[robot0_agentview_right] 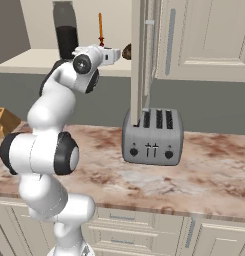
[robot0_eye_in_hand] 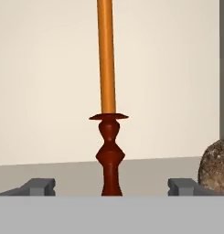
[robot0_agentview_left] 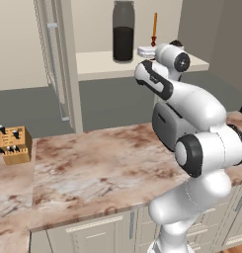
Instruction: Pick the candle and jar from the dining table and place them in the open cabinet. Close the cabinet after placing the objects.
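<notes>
Two task items stand upright on the pale inner shelf (robot0_agentview_left: pixel 98 63) of the cabinet (robot0_agentview_left: pixel 68 59): the jar (robot0_agentview_left: pixel 123 31) and the candle (robot0_agentview_left: pixel 154 30). In the left base view the jar sits toward the shelf's middle, near its front edge, with the candle to its right, apart from it. In the right base view the same pair appears with the jar (robot0_agentview_right: pixel 65 31) at left and the candle (robot0_agentview_right: pixel 100 29) at right.

Hand view: candle (robot0_eye_in_hand: pixel 108 100) upright, orange taper seated in its turned red-brown holder, base on the shelf surface (robot0_eye_in_hand: pixel 54 173). The gripper (robot0_eye_in_hand: pixel 112 186) has its two fingertips (robot0_eye_in_hand: pixel 39 186) spread wide, one on either side of the holder's foot, neither touching it. A rough brown rounded object (robot0_eye_in_hand: pixel 215 167) sits at the right edge of this view, on the shelf just beside the right fingertip; identity unclear.

Arm is extended up toward the shelf, hand level with the candle's base in both base views.

Cabinet door (robot0_agentview_left: pixel 57 59) stands open, seen edge-on, bar handle visible. In the right base view the open door (robot0_agentview_right: pixel 144 55) rises behind a silver toaster (robot0_agentview_right: pixel 152 136) that stands on the kitchen counter (robot0_agentview_right: pixel 209 175), toward its back edge. A knife block (robot0_agentview_left: pixel 14 145) stands near the marble top's far left edge in the left base view.
</notes>
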